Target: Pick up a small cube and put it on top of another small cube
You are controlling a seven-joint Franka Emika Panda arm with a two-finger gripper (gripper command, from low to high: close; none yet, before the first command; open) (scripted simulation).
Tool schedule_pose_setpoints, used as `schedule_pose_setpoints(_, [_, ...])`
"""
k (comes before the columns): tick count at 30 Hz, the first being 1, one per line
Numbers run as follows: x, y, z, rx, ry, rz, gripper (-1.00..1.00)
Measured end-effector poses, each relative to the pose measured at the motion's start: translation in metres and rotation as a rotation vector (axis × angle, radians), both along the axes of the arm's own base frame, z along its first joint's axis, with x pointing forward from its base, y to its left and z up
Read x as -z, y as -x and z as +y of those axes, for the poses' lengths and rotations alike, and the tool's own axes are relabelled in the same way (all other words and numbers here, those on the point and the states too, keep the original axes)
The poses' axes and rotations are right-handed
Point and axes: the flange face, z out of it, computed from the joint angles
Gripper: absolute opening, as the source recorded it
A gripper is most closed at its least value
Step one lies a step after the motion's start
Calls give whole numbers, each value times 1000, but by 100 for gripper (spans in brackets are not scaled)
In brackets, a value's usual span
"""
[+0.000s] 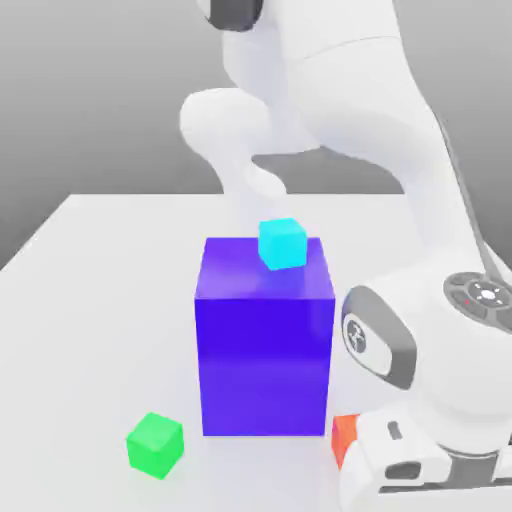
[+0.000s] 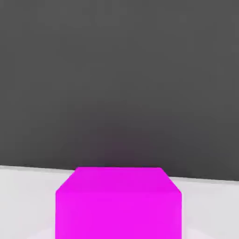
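Observation:
A small cyan cube (image 1: 282, 243) rests on top of a large blue block (image 1: 265, 350) in the middle of the table. A small green cube (image 1: 155, 445) lies on the table in front of the block, toward the exterior view's left. A small red cube (image 1: 343, 435) peeks out beside the block's lower corner, half covered by my hand (image 1: 400, 465), which hangs low at the exterior view's right. My gripper's fingers are apart. The hand view holds a magenta cube (image 2: 118, 203) close up on the white surface; whether it is gripped I cannot tell.
The white table (image 1: 90, 290) stretches to the exterior view's left of the blue block. My arm's white links (image 1: 440, 330) rise behind and to the right of the block. A dark grey backdrop stands beyond the table.

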Motion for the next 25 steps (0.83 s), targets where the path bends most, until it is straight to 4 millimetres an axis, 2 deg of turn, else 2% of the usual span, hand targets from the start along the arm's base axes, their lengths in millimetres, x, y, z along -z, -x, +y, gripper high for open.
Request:
schedule_pose_setpoints(3, [-41,1,-5,14,1,1,-100])
schedule_pose_setpoints(4, [-49,2,-24,73,4,3,-100])
schedule_pose_setpoints(7, [-64,11,-97,309,10,9,-100])
schedule_pose_setpoints(10, [-77,32,-172,568,13,11,-100])
schedule_pose_setpoints(13, [-88,63,-238,827,11,9,-100])
schedule_pose_setpoints(16, [-95,106,-308,1112,4,3,-100])
schedule_pose_setpoints(18, [-80,113,-314,1157,2,1,-100])
schedule_pose_setpoints(21, [-46,116,-313,1166,1,0,-100])
schedule_pose_setpoints(22, [-38,116,-313,1166,1,1,100])
schedule_pose_setpoints(25, [-38,116,-313,1166,1,1,100])
